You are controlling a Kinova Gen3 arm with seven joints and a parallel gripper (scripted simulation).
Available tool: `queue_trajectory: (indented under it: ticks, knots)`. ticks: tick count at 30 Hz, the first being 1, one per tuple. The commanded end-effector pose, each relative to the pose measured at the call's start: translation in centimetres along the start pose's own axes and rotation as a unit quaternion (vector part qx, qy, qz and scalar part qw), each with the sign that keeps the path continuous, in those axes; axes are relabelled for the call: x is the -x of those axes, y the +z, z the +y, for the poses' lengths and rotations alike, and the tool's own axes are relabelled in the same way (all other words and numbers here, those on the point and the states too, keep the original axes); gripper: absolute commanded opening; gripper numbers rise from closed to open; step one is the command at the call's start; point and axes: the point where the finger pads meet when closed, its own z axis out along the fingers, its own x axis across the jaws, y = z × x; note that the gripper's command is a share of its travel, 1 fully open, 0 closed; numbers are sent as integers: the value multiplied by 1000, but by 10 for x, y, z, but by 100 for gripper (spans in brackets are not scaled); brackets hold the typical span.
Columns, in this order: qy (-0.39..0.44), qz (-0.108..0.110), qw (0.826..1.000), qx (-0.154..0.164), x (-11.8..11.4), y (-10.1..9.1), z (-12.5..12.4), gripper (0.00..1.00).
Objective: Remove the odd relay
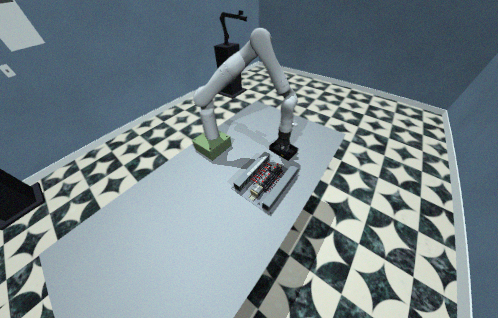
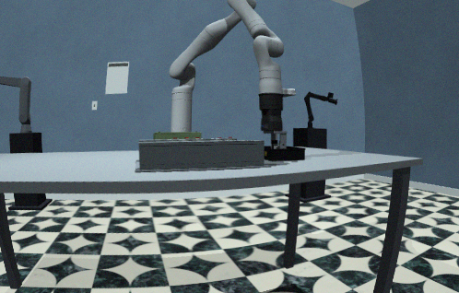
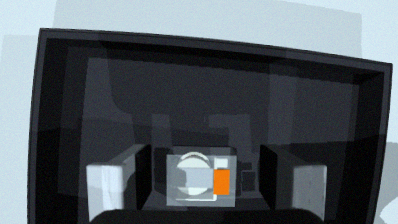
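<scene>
The relay [image 3: 195, 182] with the orange button [image 3: 221, 181] lies on the floor of the black parts tray [image 3: 200, 44] [image 1: 292, 152] [image 2: 294, 154]. My gripper [image 3: 205, 168] [image 1: 283, 143] [image 2: 276, 140] points straight down into the tray with its fingers wide open on either side of the relay, not gripping it. The grey relay panel [image 1: 281, 189] [image 2: 200, 154] lies flat on the table [image 1: 167, 240] beside the tray. Its remaining relays [image 1: 267, 175] show red buttons.
The arm's green base [image 1: 211, 145] [image 2: 177, 134] stands on the table behind the panel. The tray sits near the table's far edge. Other small arms on black pedestals [image 2: 25, 138] [image 2: 311, 134] stand on the floor beyond the table.
</scene>
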Motion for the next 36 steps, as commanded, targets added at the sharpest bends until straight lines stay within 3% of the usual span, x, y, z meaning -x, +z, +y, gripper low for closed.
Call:
queue_trajectory:
  ticks: [1,36]
  knots:
    - [0,1,1000,-1,-1,-1,0,98]
    - [0,1,1000,-1,-1,-6,0,98]
